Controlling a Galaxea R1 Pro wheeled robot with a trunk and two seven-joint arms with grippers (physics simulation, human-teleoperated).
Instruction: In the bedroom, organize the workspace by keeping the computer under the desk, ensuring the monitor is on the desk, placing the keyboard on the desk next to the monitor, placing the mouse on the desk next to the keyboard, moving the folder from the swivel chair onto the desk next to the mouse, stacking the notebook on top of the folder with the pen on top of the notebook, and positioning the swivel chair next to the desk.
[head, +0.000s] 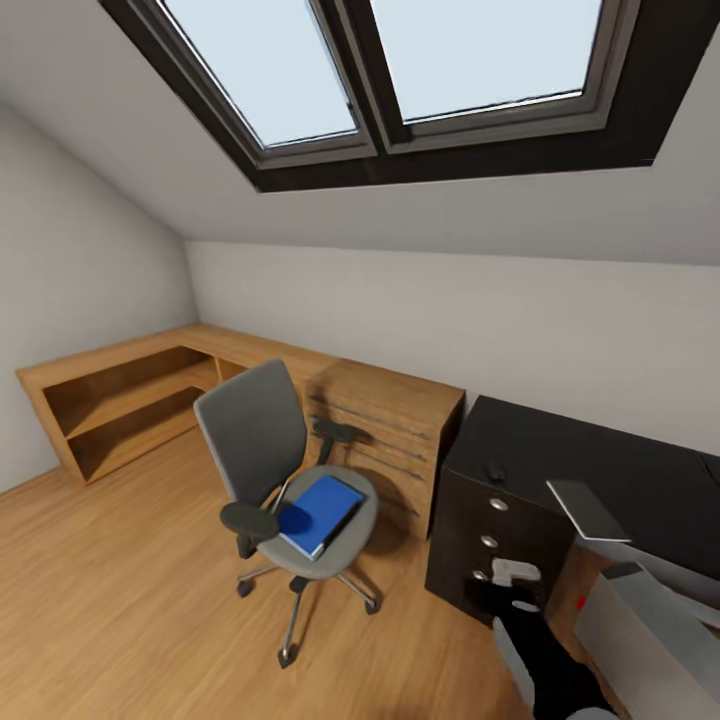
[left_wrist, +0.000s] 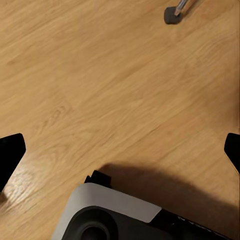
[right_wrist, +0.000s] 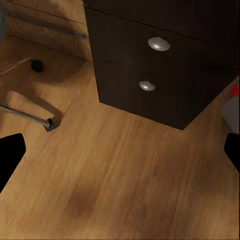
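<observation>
Low at head view's right edge: right gripper (right_wrist: 120, 150), black fingertips (right_wrist: 10, 155) spread wide over wooden floor (right_wrist: 115, 175), nothing between them, facing dark three-drawer unit (right_wrist: 160, 65) of black-topped desk (head: 600, 470). Left gripper (left_wrist: 120, 150) likewise spread, empty, above bare floor near chair caster (left_wrist: 172, 15). Flat bright blue folder (head: 320, 513) lies on seat of grey swivel chair (head: 280, 470), well left of right gripper. Small dark mouse (head: 494, 470) on desk above drawers. Light grey computer tower (head: 650, 640) under desk.
</observation>
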